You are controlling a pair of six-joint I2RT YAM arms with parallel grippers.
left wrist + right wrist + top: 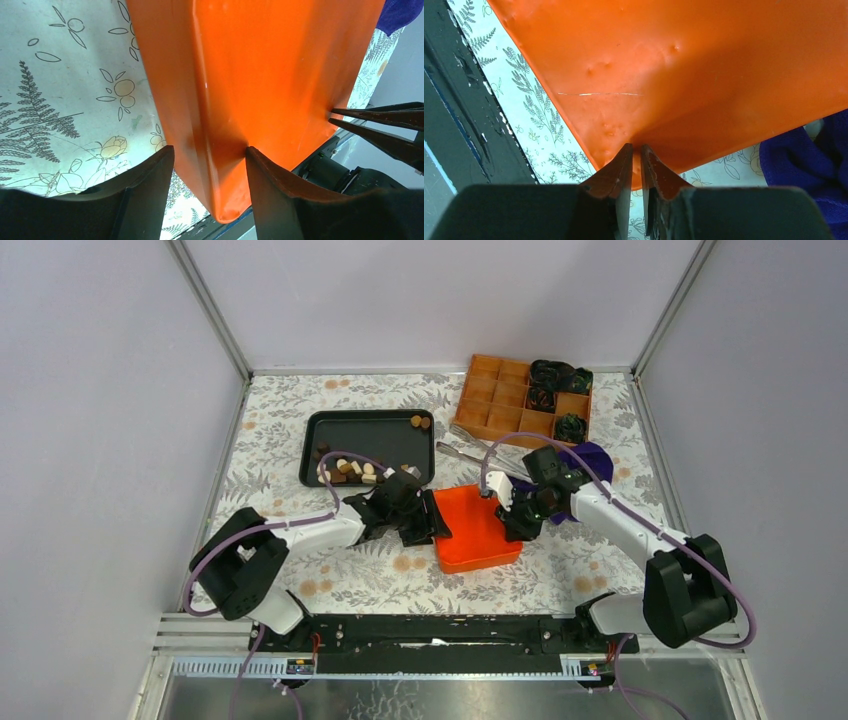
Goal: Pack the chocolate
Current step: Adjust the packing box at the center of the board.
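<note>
Far left of the table w/ the flower-print cover [300, 400]: nothing but the left arm's base and elbow. Next, a black tray [370, 440] sits toward the back-left. The chocolate [350, 472] is all in it: a cluster of dark, light-brown and cream bits along the tray's near-left edge, plus two brown bits [420, 422] apart at its far-right corner. None seen anywhere else.

Just right of the tray's near corner, the left gripper [432, 522] is at the left rim of the orange tub [478, 530]. In the left wrist view its jaws stand fairly wide, one on each side of the tub's [260, 65] folded wall at a corner, both touching it, so it's gripping the wall (left gripper [210, 150]).

Tub is mid-table, betw. the two arms, and shows a closed, flat top from above.

Metal tongs [470, 450] lie behind the tub, betw. the tray and the wooden divider box [495, 400] at back-right. The box's right-hand cells hold black-and-green bundles [555, 375]; its left cells are bare.

Right gripper [508, 515] is at the tub's right rim. Wrist view: jaws nearly pressed together, tips on the flat orange top near a corner (right gripper [637, 150]).

Purple cloth [590, 455] lies under/behind the right arm, just right of the tub; it's also seen at the lower right of the wrist view [809, 165].
</note>
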